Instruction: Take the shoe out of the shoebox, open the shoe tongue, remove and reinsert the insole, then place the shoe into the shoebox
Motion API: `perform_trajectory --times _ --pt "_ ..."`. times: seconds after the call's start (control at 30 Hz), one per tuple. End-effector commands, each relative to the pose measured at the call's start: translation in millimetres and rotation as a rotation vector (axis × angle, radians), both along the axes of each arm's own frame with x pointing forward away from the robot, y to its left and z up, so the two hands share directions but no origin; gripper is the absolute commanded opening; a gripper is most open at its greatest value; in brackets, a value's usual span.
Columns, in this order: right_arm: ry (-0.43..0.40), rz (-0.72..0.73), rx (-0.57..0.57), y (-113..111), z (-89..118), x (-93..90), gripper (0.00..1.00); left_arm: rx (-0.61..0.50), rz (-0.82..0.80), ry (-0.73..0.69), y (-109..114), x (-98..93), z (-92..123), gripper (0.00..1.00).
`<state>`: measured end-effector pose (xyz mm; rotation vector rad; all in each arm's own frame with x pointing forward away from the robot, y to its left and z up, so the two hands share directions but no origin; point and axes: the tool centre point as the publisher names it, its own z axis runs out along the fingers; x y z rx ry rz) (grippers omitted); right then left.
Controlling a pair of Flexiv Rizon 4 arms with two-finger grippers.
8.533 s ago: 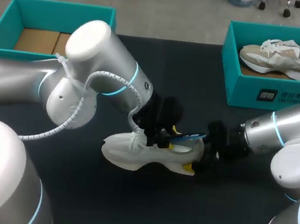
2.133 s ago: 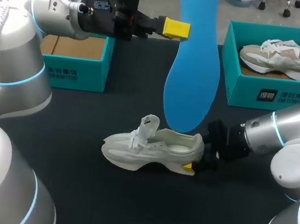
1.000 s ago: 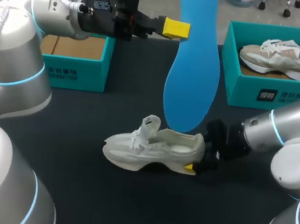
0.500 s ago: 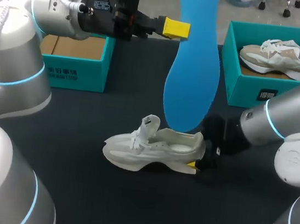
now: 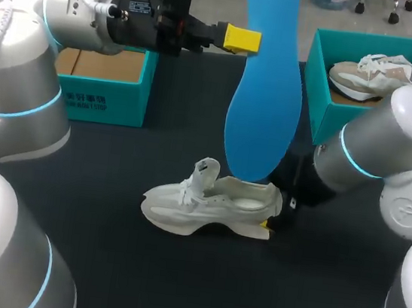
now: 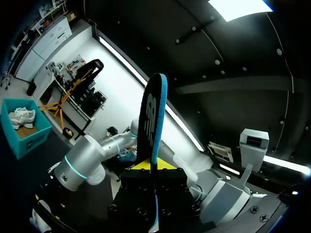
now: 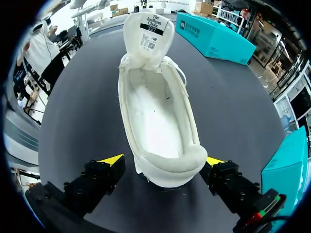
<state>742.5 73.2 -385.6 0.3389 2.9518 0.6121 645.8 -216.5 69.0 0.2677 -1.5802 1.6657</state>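
Note:
The white shoe (image 5: 211,204) lies on its sole on the black table, tongue (image 7: 148,31) pulled upright and its inside bare. The blue insole (image 5: 263,93) hangs toe-down above the shoe's heel, with my left gripper (image 5: 240,38) shut on its upper part. In the left wrist view the insole (image 6: 153,121) stands edge-on between the fingers of the left gripper (image 6: 151,167). My right gripper (image 5: 273,218) is low at the heel. In its wrist view the right gripper (image 7: 163,162) is open, one yellow tip on each side of the heel (image 7: 170,170).
A teal shoebox (image 5: 101,83) stands at the back left with only cardboard showing inside. A second teal shoebox (image 5: 334,102) at the back right holds a beige shoe (image 5: 368,73), partly behind my right arm's elbow (image 5: 390,140).
My right arm's elbow has swung up and left in front of the right shoebox while its gripper stayed at the heel. The left arm and the insole have not moved.

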Motion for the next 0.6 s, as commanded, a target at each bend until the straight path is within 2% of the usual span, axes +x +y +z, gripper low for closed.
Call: perform_trajectory --times 0.03,0.2,0.3,0.4,0.6 --pt "0.023 -0.01 -0.112 2.2 2.8 -0.9 1.0 -0.001 0.0 0.0 -0.4 -0.5 -0.2 0.0" --pt "0.023 -0.01 -0.112 2.2 2.8 -0.9 1.0 -0.001 0.0 0.0 -0.4 -0.5 -0.2 0.0" --pt "-0.009 -0.016 -0.192 3.0 11.5 0.4 1.0 -0.001 0.0 0.0 -0.4 -0.5 -0.2 0.0" --pt "0.005 0.001 -0.327 3.3 18.2 2.1 1.0 -0.001 0.0 0.0 -0.4 -0.5 -0.2 0.0" --pt "-0.013 0.057 -0.433 4.0 27.0 0.2 1.0 -0.001 0.0 0.0 -0.4 -0.5 -0.2 0.0"
